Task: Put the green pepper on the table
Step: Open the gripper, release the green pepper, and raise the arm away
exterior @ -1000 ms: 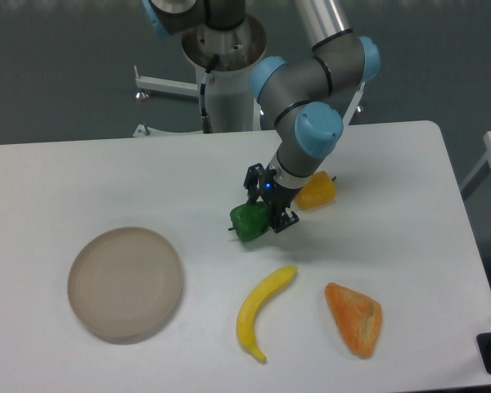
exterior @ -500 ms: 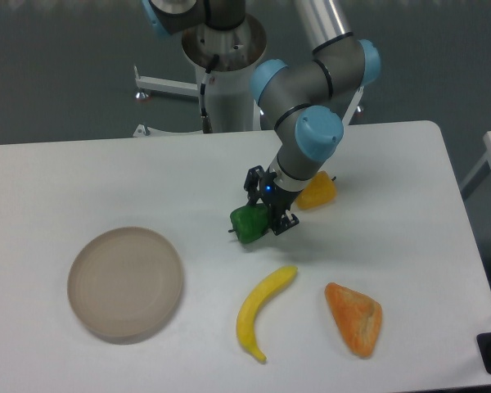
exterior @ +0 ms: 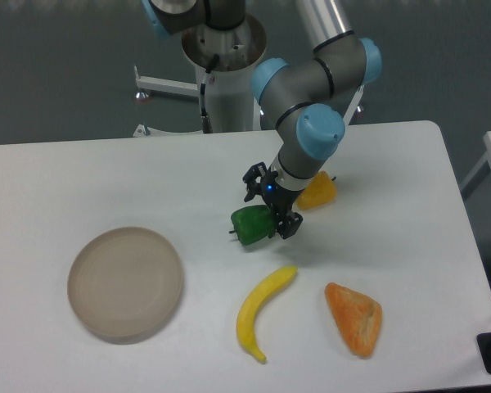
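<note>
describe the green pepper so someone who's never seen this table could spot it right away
On the white table, look near the middle, just below the blue-jointed robot arm. The gripper stands around the green pepper, a small glossy dark-green lumpy thing with a short stem pointing left. It is the only green item: the yellow pepper sits behind the arm, the banana lies nearer the front edge.

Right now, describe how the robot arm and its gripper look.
The arm is built from silver-grey cylindrical tube segments, with light blue caps on its joints. It rises from a round silver base column. The gripper is small, black and two-fingered, with a tiny blue light glowing on its body.
</note>
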You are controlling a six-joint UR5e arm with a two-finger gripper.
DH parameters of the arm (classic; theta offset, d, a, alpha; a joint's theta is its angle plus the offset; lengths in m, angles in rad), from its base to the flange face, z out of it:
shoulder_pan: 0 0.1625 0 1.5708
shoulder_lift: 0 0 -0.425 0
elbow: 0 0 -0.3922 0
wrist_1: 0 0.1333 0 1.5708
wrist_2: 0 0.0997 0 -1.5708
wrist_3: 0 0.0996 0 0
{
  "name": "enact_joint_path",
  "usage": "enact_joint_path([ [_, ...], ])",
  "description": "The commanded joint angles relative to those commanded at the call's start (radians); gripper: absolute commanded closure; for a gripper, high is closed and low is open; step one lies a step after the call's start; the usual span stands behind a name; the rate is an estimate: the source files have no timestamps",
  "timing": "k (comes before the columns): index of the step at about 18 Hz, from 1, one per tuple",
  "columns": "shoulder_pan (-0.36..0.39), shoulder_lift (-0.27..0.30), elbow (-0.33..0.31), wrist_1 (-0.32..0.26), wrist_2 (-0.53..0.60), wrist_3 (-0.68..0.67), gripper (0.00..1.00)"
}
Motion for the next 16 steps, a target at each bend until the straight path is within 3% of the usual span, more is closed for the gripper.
enact_joint_path([
  [7, 0.037, -0.002, 0.107, -0.011, 0.081, 0.017, 0.00],
  [12, 0.118, -0.050, 0.196, -0.008, 0.092, 0.151, 0.00],
  [16, 0.127, -0.092, 0.297, -0.011, 0.175, 0.167, 0.00],
])
